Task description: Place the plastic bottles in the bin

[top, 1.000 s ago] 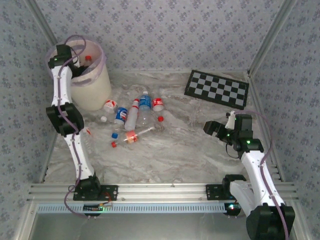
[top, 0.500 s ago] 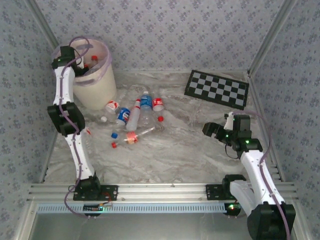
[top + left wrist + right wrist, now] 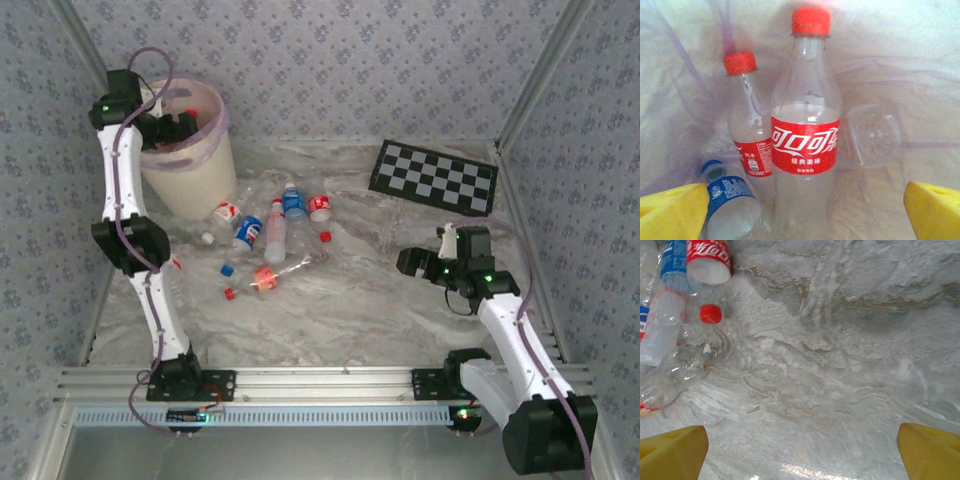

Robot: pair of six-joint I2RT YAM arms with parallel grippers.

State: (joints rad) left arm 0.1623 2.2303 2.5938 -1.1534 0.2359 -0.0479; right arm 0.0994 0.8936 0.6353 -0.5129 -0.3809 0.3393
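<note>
Spread wide, my left claw (image 3: 182, 124) hung over the mouth of the bin (image 3: 200, 190) and held nothing. Its yellow fingertips (image 3: 672, 212) sat at either edge of the wrist view. Below them, inside the pink-lined bin, stood a red-labelled bottle (image 3: 806, 145) with a red cap. A second red-capped bottle (image 3: 746, 125) was just beside it, and a blue-labelled bottle (image 3: 729, 197) lay low at the left. My right claw (image 3: 412, 262) was parted too and empty, over the bare marbled table (image 3: 360, 310). The remaining bottles (image 3: 276, 238) lay scattered on the table near the bin's foot, well apart from that claw. A checkerboard (image 3: 435, 178) lay at the far right.
</note>
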